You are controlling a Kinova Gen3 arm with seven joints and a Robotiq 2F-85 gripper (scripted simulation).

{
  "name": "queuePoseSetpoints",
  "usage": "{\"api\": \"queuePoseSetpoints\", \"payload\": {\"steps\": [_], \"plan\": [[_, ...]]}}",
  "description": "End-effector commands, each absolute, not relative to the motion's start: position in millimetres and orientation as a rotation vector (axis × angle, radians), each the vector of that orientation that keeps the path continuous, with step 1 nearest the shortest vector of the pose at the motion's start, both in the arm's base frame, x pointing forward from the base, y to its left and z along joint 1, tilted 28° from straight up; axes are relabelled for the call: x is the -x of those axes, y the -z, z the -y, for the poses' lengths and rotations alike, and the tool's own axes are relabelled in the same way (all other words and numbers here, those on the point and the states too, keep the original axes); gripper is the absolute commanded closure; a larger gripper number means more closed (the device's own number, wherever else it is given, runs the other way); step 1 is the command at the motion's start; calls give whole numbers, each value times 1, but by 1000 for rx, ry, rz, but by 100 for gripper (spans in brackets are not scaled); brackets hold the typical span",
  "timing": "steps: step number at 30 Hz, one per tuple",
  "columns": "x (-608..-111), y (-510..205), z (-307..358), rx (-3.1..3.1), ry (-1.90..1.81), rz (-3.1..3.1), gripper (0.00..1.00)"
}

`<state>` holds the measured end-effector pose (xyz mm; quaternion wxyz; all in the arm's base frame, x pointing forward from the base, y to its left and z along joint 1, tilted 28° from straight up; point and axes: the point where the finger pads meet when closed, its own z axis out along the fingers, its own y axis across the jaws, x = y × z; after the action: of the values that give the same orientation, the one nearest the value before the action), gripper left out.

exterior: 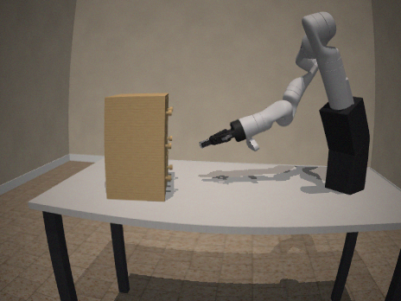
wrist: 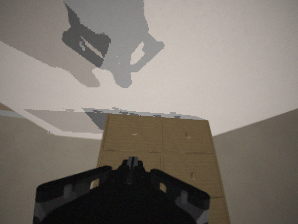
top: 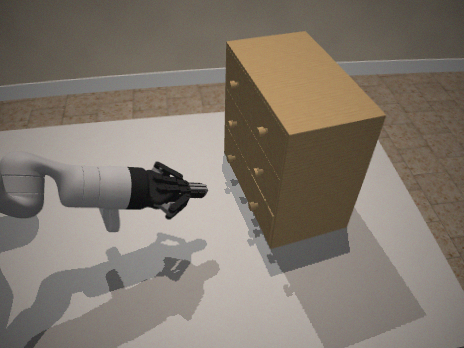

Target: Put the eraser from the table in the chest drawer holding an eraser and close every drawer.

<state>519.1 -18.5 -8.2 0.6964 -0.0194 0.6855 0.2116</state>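
Note:
The small wooden chest (top: pixel 300 135) stands on the white table, and all its drawer fronts sit flush, each with a small knob (top: pixel 262 131). It also shows in the side view (exterior: pixel 136 153) and in the wrist view (wrist: pixel 160 150). My gripper (top: pixel 202 189) (exterior: pixel 202 144) is shut and empty. It is held tilted downward in the air, pointing at the chest's front at about mid height, a short way off from it. In the wrist view its fingertips (wrist: pixel 132 162) are pressed together. No eraser shows in any view.
The arm's black base (exterior: pixel 346 144) stands at the table's far end from the chest. The table edge runs close behind the chest's right side (top: pixel 400 165). The arm's shadow lies on the table below the gripper (top: pixel 150 270).

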Motion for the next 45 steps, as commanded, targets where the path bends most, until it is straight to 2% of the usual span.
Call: {"api": "queuePoseSetpoints", "payload": {"steps": [1,25,45], "plan": [[-520,6,18,56,-472,-1529,100],[-540,-22,-13,177,-684,-1752,100],[-503,-35,-11,321,-740,-2146,100]]}}
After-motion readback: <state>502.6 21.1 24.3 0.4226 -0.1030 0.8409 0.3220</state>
